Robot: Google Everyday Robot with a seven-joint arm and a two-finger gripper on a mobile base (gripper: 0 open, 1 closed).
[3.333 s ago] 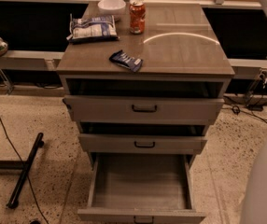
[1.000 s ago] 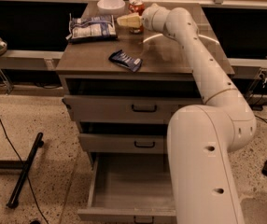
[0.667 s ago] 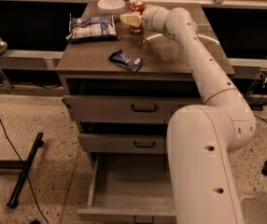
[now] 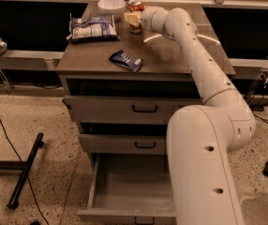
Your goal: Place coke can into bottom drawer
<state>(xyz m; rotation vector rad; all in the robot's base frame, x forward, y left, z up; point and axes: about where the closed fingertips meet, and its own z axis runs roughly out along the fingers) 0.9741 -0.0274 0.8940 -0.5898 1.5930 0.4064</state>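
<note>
At the back of the cabinet top (image 4: 171,60), the coke can (image 4: 135,5) is standing upright, red with a silver rim, just beside the white bowl (image 4: 111,6). The gripper (image 4: 133,18) is sitting against its front; whether it is clasping, I cannot tell. Below, the bottom drawer (image 4: 129,191) is hanging open, the arm (image 4: 204,163) overlapping its right side.

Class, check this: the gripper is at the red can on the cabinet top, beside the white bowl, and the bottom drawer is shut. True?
No: the camera view shows the bottom drawer pulled open. The gripper is indeed at the red can on the cabinet top, beside the white bowl.
</note>
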